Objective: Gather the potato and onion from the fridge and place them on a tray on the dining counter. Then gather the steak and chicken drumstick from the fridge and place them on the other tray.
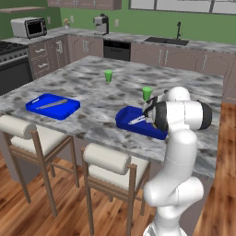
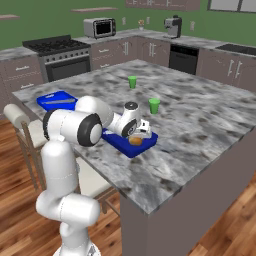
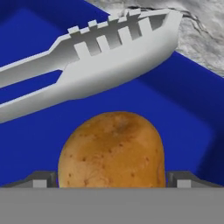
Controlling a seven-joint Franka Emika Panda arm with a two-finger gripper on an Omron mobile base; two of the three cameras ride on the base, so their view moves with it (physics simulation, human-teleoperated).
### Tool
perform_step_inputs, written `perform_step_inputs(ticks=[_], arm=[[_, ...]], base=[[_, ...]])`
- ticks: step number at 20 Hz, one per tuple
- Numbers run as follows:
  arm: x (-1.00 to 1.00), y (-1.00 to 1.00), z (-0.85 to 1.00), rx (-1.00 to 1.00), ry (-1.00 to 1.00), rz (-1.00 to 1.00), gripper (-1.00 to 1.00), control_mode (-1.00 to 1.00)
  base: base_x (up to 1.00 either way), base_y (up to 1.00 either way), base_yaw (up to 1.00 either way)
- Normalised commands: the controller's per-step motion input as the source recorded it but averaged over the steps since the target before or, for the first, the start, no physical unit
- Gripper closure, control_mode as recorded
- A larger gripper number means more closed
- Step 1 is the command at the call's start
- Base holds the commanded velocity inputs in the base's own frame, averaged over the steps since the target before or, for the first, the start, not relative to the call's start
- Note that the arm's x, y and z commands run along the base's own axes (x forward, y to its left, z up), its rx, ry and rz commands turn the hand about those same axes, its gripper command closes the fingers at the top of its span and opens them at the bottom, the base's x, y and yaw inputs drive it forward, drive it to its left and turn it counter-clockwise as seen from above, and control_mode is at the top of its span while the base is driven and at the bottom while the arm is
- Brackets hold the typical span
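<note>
Hand view: gripper (image 3: 112,181) prob. clamps potato (image 3: 112,151) over near tray (image 3: 192,100), beside tongs (image 3: 87,61).

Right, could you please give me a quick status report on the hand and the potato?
Hand low over near blue tray, fingers either side of potato. Grip state unclear. Silver tongs lying in same tray just beyond potato. Second tray untouched.

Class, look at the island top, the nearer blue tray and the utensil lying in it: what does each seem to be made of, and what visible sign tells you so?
The dining counter looks like polished stone: grey-white marbled veining. The nearer tray seems plastic, a flat bright blue with no grain, though that is uncertain. The utensil, slotted tongs, looks like matte metal: pale silver-grey with soft shading.
</note>
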Motion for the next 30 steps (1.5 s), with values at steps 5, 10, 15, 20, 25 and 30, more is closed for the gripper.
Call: perform_step_inputs(ticks=[5,10,15,20,25,30], arm=[[0.00,0.00,0.00,0.00,0.00,0.00,-1.00,-1.00],[-0.07,0.00,0.06,0.00,0.00,0.00,-1.00,-1.00],[-0.23,0.00,0.41,0.00,-0.01,0.00,-1.00,-1.00],[-0.51,0.00,0.86,0.00,0.00,0.00,-1.00,-1.00],[-0.82,0.00,0.88,0.01,0.00,-0.01,-1.00,-1.00],[-0.98,0.01,0.88,0.06,0.03,-0.02,-1.00,-1.00]], base=[[0.00,0.00,0.00],[0.00,0.00,0.00],[0.00,0.00,0.00],[0.00,0.00,0.00],[0.00,0.00,0.00],[0.00,0.00,0.00]])
